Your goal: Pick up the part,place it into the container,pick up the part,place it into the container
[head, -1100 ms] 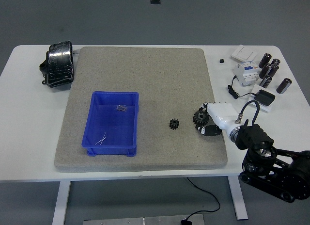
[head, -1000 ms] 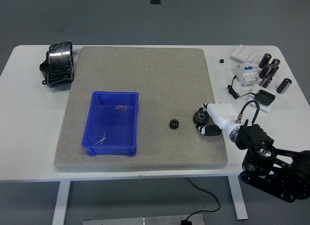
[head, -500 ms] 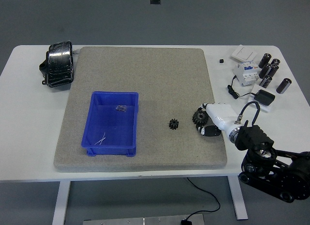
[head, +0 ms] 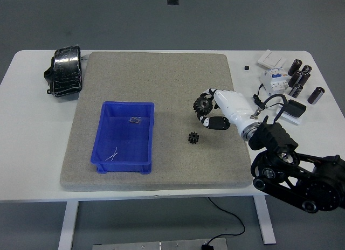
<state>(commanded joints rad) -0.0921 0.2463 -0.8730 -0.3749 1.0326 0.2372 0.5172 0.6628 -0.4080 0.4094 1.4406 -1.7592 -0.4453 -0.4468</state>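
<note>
My right hand is shut on a black gear and holds it above the grey mat, right of the mat's middle. A second, smaller black gear lies on the mat just below and left of the hand. The blue container stands on the mat's left half, well left of the hand; a small dark piece and a white wire lie in it. My left arm is out of view.
A black wrapped object lies at the table's back left. Black cylinders, a white breaker unit, a white switch plate and a black adapter with cable crowd the right side.
My right hand has lifted the larger gear off the mat's right edge and carried it up and to the left. The small gear and the container have not moved.
</note>
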